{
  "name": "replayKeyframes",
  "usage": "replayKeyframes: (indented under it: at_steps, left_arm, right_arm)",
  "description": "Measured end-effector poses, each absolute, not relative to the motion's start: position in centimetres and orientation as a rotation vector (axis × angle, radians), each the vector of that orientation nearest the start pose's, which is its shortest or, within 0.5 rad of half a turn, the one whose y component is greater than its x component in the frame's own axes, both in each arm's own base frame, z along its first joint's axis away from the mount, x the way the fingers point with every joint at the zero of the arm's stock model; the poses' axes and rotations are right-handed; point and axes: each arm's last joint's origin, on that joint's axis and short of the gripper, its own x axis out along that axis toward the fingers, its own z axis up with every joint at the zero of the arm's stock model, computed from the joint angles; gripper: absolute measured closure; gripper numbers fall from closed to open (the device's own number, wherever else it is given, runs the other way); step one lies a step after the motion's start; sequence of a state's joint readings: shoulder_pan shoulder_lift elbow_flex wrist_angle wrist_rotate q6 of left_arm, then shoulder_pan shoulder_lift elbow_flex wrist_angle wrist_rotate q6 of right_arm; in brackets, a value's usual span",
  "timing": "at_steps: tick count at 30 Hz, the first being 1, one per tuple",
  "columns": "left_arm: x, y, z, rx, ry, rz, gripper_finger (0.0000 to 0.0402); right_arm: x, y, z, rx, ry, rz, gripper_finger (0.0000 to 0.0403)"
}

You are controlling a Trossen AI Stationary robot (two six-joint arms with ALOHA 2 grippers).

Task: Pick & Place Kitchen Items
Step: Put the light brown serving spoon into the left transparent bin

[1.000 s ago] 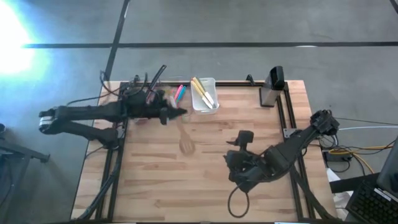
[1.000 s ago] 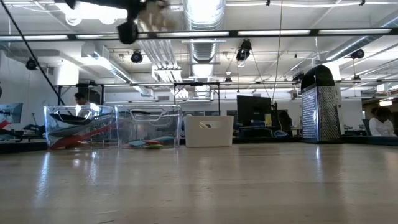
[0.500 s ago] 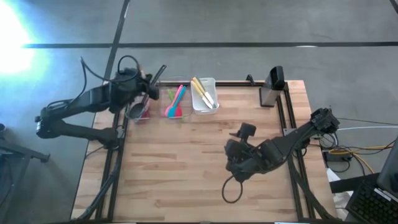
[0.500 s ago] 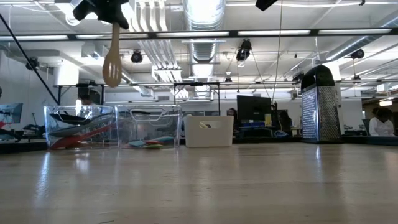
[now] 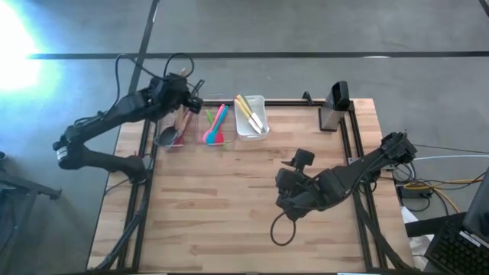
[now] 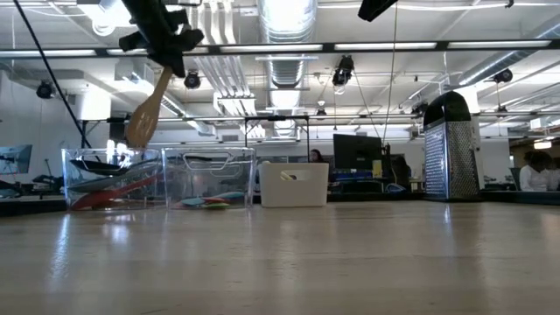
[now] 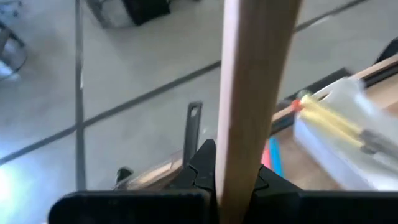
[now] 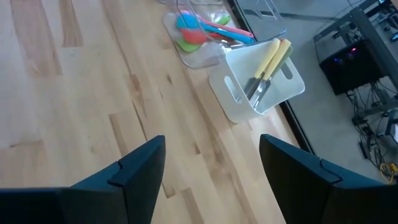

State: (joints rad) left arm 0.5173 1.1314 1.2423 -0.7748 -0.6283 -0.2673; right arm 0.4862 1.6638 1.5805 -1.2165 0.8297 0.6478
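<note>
Swinging back from mid-bench, the left arm is now carrying the pale wooden spoon over the far-left corner, where a second ago it was reaching out toward the middle of the boards.

Nearest to me, the right hand is waiting high over the light wooden bench, its fingers spread wide with nothing between them, parked clear so the other arm has room.

Farther back, the left hand is clamped on the spoon's handle, the bowl hanging down and tilted, just above the clear plastic bin at the left end of the row. I judge it is being lined up to drop in with the red and dark utensils already lying there.

Beside that bin, a second clear bin is holding the pink, teal and green utensils, and the white rectangular bin is keeping the yellow-handled cutlery. Beyond them, a metal box grater is standing at the far-right edge.
</note>
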Motion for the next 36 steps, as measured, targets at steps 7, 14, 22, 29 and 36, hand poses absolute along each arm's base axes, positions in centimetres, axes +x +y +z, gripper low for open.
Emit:
replayKeyframes:
  at_steps: [7,14,22,29,36]
  left_arm:
    - [19.3,14.1,35.3,-0.22,0.642,1.225,0.0384]
    - [21.4,15.7,32.5,-0.317,0.728,1.224,0.0384]
    - [21.2,18.1,29.2,-0.453,0.911,1.268,0.0384]
    - [20.5,20.3,27.8,-0.601,0.942,1.242,0.0384]
    - [20.3,22.3,26.4,-0.589,0.981,1.265,0.0384]
  right_arm:
    - [28.9,12.7,31.0,-0.218,0.885,-0.611,0.0147]
    - [28.6,12.5,29.7,-0.213,0.915,-0.631,0.0153]
    - [28.2,12.4,28.7,-0.188,0.955,-0.643,0.0154]
    - [28.2,12.4,28.7,-0.185,0.957,-0.643,0.0154]
    - [28.2,12.4,28.7,-0.184,0.957,-0.643,0.0154]
